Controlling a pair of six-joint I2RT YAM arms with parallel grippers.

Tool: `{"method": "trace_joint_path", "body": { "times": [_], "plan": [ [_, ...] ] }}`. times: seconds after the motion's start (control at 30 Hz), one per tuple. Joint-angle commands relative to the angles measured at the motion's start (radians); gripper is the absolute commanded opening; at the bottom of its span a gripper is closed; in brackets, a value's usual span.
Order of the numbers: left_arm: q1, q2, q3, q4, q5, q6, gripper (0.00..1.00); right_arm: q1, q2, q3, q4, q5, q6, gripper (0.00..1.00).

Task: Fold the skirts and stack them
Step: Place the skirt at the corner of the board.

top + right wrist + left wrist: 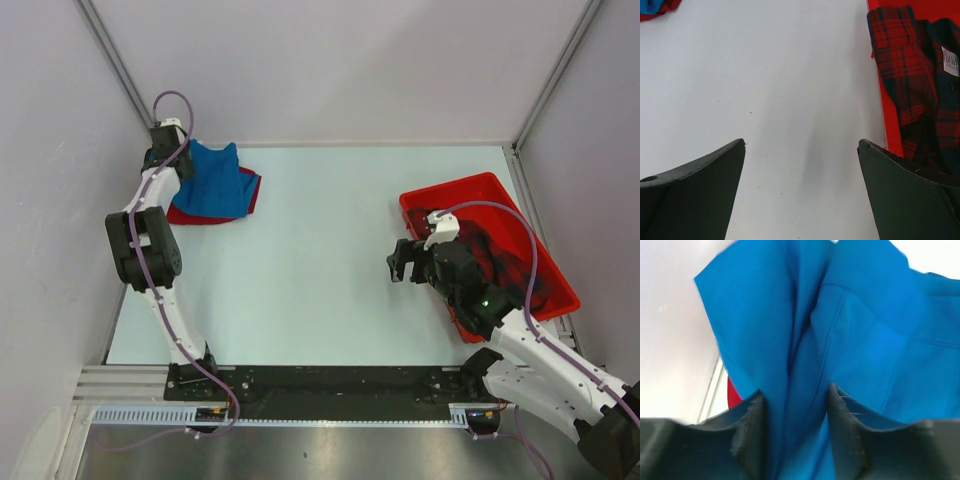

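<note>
**Overhead and wrist views of a two-arm cell, skirt-folding task.** The pale table (320, 250) carries two groups of items, well apart.

*Far left corner.* The blue skirt (215, 180) lies on top of the red skirt (200, 216). Only a strip of red shows along the blue skirt's near and right edges. The left arm reaches up the left side of the table to this pile. In the wrist view, the left gripper (795, 390) has its two dark fingers (747, 432) part-way apart. A bunched, pleated fold of blue cloth rises between them and fills the gap. It cannot be told whether the fingers are pinching that fold or only standing on either side of it. A sliver of red shows to the left of the left finger.

*Right side.* A red tray (470, 195) sits at an angle near the right edge of the table. It holds the plaid skirt (905, 75), crumpled, in red and navy (a small white label (951, 61) faces up on it). The right gripper (802, 142) hangs over bare table just to the left of the tray's left wall. Its jaws are spread wide with nothing between them, and it touches neither the tray nor the plaid skirt.
</note>
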Motion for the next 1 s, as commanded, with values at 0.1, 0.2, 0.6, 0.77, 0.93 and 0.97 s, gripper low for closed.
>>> {"method": "trace_joint_path", "body": {
  "times": [0.1,0.2,0.6,0.77,0.93,0.97],
  "plan": [
    [0.01,0.032,0.034,0.0,-0.069,-0.003,0.62,-0.004,-0.017,0.003,0.024,0.011,-0.01,1.0],
    [0.008,0.04,0.04,-0.018,-0.109,0.001,0.88,-0.004,-0.022,0.003,0.021,0.006,-0.01,1.0],
    [0.004,-0.11,0.162,-0.126,-0.271,-0.231,1.0,-0.004,-0.054,0.003,0.009,0.009,0.002,1.0],
    [-0.002,-0.25,0.069,-0.046,-0.107,-0.246,1.0,-0.004,-0.06,0.003,0.003,-0.005,0.004,1.0],
    [-0.05,-0.259,0.007,0.028,0.069,-0.158,1.0,-0.004,-0.057,0.003,0.006,-0.003,-0.001,1.0],
    [-0.062,-0.241,0.024,0.012,0.043,-0.144,1.0,-0.004,-0.058,0.003,0.001,-0.003,-0.004,1.0]
  ]
}}
